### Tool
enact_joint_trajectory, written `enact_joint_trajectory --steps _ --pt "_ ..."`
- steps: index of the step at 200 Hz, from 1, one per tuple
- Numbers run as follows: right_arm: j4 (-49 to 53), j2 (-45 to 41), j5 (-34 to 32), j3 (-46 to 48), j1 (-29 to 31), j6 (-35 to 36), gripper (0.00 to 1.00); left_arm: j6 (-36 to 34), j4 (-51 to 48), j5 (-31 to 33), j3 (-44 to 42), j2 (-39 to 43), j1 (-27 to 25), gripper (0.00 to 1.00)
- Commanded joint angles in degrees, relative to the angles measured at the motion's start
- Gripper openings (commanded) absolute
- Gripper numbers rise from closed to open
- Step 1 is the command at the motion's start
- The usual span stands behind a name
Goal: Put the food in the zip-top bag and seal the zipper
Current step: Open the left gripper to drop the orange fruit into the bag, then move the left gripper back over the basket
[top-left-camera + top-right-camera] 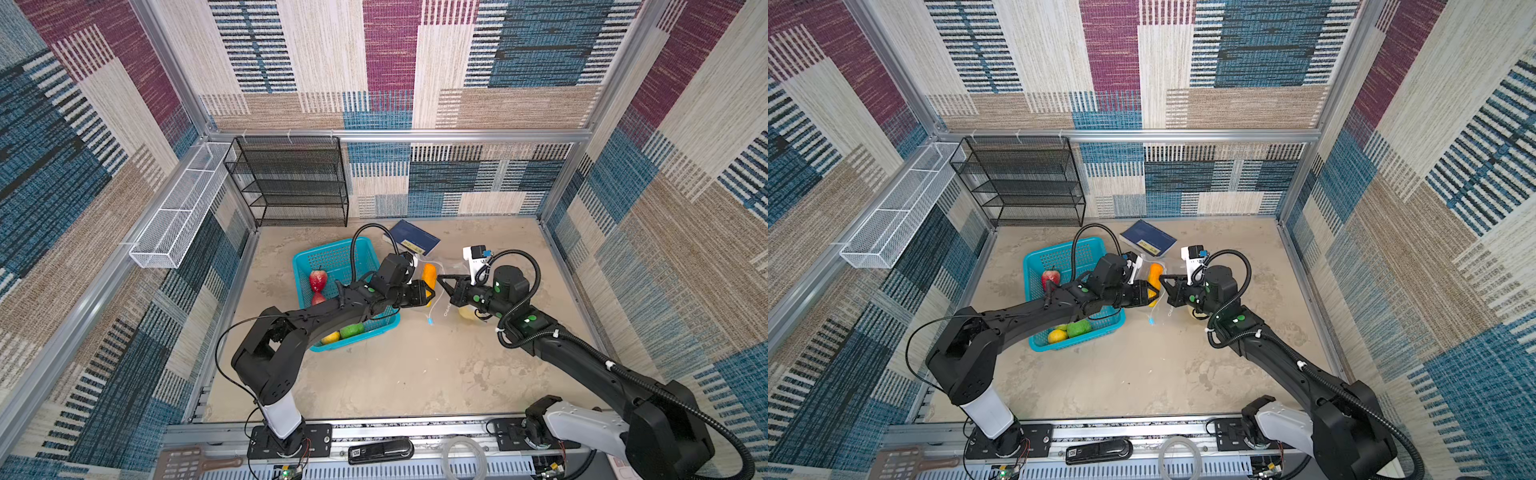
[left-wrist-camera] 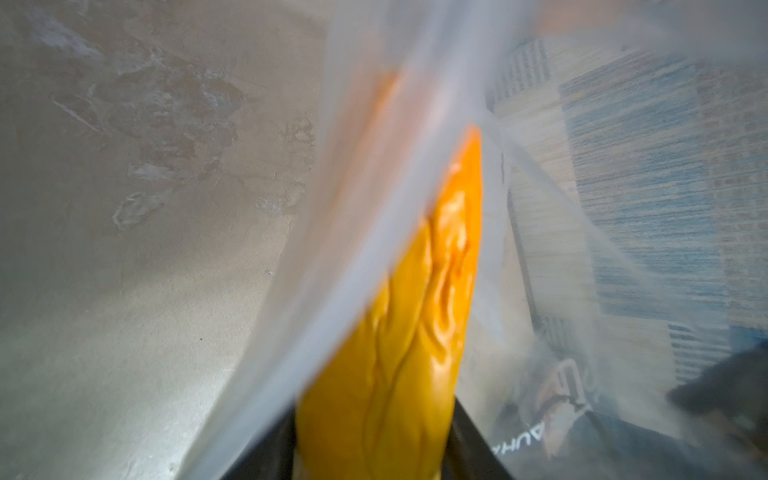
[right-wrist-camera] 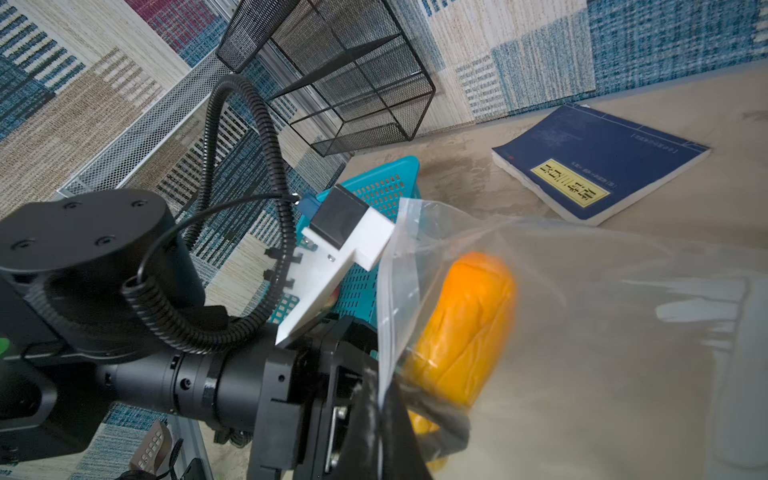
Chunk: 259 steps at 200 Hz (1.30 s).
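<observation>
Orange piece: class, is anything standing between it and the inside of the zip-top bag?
Nothing visible does. The right gripper appears to hold up the mouth of the zip-top bag. The orange piece, between the fingers of the left gripper, is already past that edge, behind the clear film.

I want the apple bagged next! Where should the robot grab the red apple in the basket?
Grip the red apple across its round middle, probably straight down from above. It sits low in the teal basket, whose walls block a sideways reach, and its thin stem looks too small to pinch.
</observation>
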<state>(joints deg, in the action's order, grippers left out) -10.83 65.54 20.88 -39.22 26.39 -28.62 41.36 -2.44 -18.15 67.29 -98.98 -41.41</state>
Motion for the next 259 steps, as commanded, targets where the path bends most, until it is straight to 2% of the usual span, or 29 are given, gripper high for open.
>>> enact_joint_trajectory --steps 1,31,84,111,139,172,228,259 --pt "-1.8 0.0 -0.3 -0.2 0.0 -0.1 0.0 -1.0 -2.4 1.6 0.9 0.4 -0.1 0.55" --pt "-0.5 -0.6 -1.9 -0.6 0.1 0.9 0.0 -0.7 -2.8 1.0 1.5 2.1 -0.1 0.61" --pt "1.9 -1.4 -5.2 -1.3 0.0 2.0 0.0 -4.0 -5.1 -0.2 2.5 6.8 0.1 0.61" --pt "2.6 -1.7 -6.5 -0.9 0.1 2.0 0.0 -8.5 -11.8 3.7 2.0 10.8 0.6 0.61" --pt "2.4 -1.9 -6.9 -0.3 0.0 1.7 0.0 -11.1 -17.1 11.4 -2.2 16.8 2.5 0.62" --pt "1.9 -1.5 -6.9 0.1 0.0 1.4 0.0 -6.6 -19.7 19.2 -10.6 23.9 6.8 0.65" --pt "2.1 -0.7 -6.3 -0.2 0.0 1.2 0.0 1.0 -19.1 23.0 -23.4 31.6 14.6 0.7" --pt "2.1 -0.6 -6.2 -0.4 0.0 1.0 0.0 1.4 -19.0 26.8 -26.3 34.6 16.8 0.73"
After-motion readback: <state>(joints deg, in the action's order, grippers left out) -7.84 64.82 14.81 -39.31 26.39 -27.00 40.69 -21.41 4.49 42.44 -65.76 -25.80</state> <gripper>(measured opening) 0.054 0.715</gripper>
